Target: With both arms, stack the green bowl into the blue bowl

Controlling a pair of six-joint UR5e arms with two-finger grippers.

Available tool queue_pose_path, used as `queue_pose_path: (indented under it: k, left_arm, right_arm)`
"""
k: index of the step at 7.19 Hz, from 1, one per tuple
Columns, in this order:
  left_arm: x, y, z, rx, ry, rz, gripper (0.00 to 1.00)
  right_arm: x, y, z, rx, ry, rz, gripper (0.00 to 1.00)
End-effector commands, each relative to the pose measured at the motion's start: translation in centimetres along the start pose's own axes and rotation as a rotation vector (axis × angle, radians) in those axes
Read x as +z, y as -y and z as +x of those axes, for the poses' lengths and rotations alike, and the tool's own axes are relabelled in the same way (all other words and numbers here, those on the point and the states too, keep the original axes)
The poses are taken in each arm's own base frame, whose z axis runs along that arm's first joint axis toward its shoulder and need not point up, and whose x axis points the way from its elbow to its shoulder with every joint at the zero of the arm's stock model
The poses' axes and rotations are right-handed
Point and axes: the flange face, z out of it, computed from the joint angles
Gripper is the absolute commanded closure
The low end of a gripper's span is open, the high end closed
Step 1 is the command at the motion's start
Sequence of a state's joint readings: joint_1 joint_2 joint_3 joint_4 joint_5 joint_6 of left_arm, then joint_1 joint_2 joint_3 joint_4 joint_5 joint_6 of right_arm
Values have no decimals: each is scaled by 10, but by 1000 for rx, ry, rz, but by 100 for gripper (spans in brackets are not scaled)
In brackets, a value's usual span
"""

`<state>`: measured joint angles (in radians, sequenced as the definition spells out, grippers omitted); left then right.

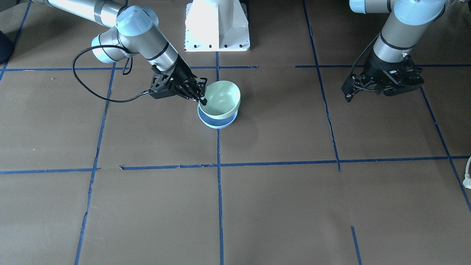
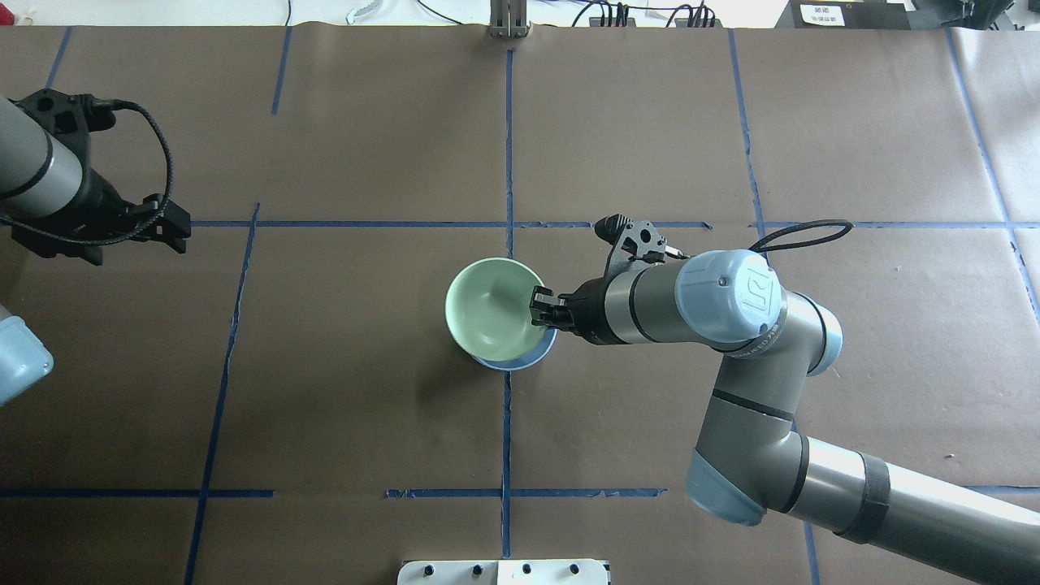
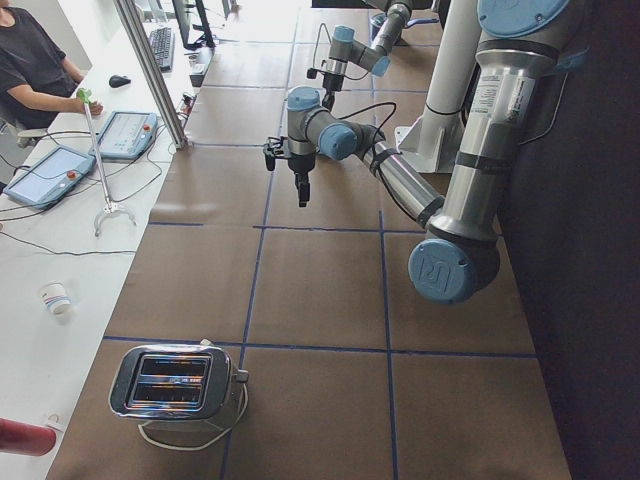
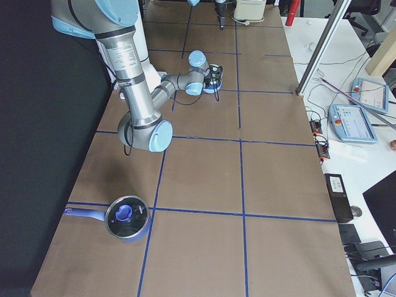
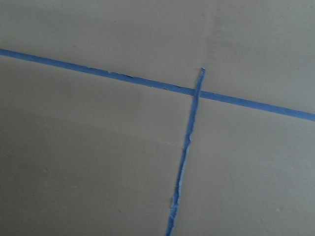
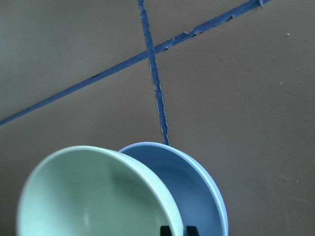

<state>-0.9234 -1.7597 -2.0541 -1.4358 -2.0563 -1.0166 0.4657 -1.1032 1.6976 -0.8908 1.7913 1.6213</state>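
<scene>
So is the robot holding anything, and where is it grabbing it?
Yes: the right gripper pinches the green bowl by its rim, tilted over the blue bowl. The left gripper holds nothing.

Two bowls: one green bowl (image 1: 222, 96), leaning into one blue bowl (image 1: 217, 121). Two arms: right arm (image 2: 731, 325) at the blue bowl, left arm (image 1: 397, 33) well apart from it. One toaster (image 3: 180, 380), one saucepan (image 4: 127, 216), both far from it.

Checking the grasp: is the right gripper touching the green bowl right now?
Touching. The front-facing view shows the right gripper pinching the rim of the green bowl; the right wrist view shows dark fingertips on either side of that rim.
</scene>
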Motion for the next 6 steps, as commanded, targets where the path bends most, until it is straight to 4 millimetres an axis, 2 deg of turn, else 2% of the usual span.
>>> queue_pose_path:
  k: [1,3,4,5,6]
  left_arm:
    - [2,9,-32,35,22,-8,0]
    - [1,12,-37,28,24,-4,0]
    - [-9,21,-52,50,20,7,0]
    - [-11,24,-80,104,4,-30,0]
    - [-19,34,-109,147,11,-25,0]
  right_arm:
    - [-10,17,-4,6,2,25,0]
    - [-23,43,1,20,-4,35,0]
    - [-36,69,8,47,-50,31,0]
    - [-54,92,13,13,-109,23,0]
    - [-67,103,17,-50,-189,16,0]
